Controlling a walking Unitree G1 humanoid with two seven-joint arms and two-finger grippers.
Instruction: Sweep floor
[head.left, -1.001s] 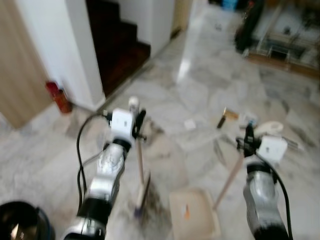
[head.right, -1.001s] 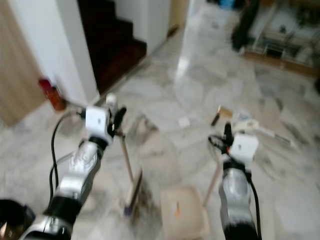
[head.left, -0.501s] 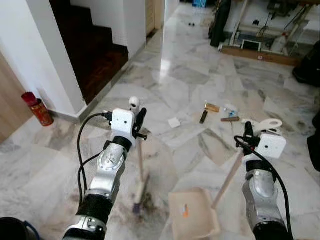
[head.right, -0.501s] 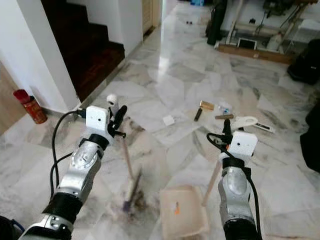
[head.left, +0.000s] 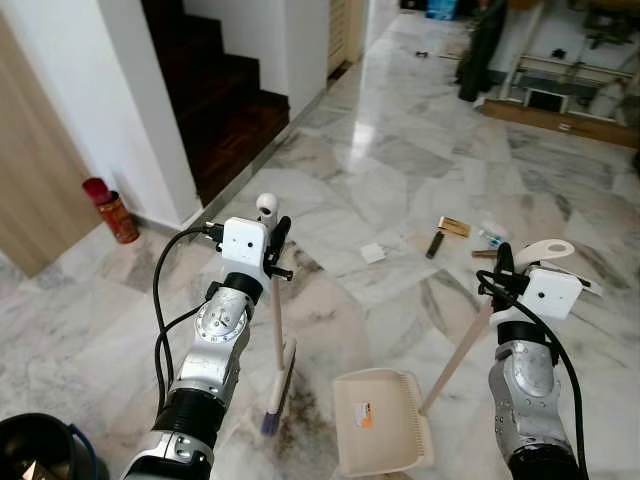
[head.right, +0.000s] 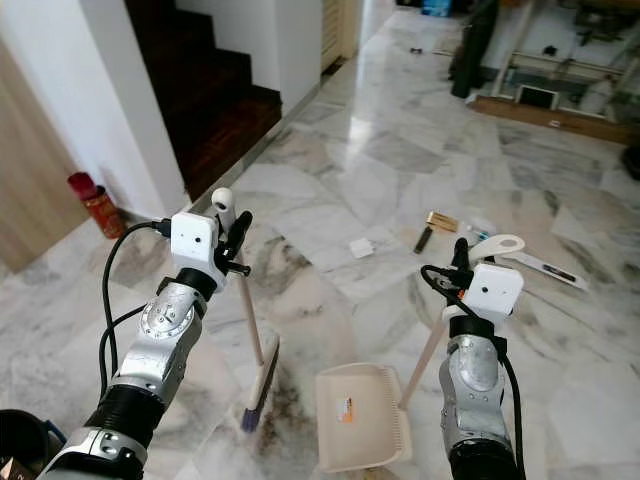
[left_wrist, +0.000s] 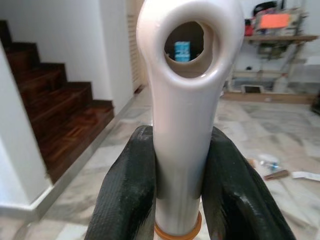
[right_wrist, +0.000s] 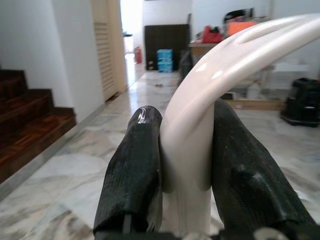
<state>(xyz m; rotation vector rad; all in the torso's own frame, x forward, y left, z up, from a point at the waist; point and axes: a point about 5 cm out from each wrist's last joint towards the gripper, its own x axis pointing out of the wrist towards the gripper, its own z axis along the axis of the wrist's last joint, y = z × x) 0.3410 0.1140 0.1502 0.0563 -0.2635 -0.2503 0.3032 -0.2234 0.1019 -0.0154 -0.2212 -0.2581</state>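
Observation:
My left gripper (head.left: 272, 240) is shut on the cream handle of a small broom (head.left: 277, 345); its brush head with purple bristles rests on the marble floor (head.left: 330, 180) over a dark dirt smear (head.left: 300, 425). In the left wrist view both black fingers (left_wrist: 127, 190) clamp the broom handle (left_wrist: 182, 115) below its hanging hole. My right gripper (head.left: 503, 270) is shut on the curved handle of a cream dustpan (head.left: 382, 420), which sits flat on the floor just right of the broom. Litter (head.left: 452, 227) lies scattered farther ahead: a white scrap (head.left: 373, 253), a dark stick and a gold wrapper.
A dark wooden staircase (head.left: 225, 95) rises at the back left behind a white wall (head.left: 130, 100). A red can (head.left: 112, 210) stands by the wooden panel. A black bin (head.left: 40, 450) is at the near left. Shelving and clutter (head.left: 560, 70) line the far right.
The camera has swung, shifting and sharpening the whole scene. Both grippers keep their hold, with broom and dustpan in much the same places before me.

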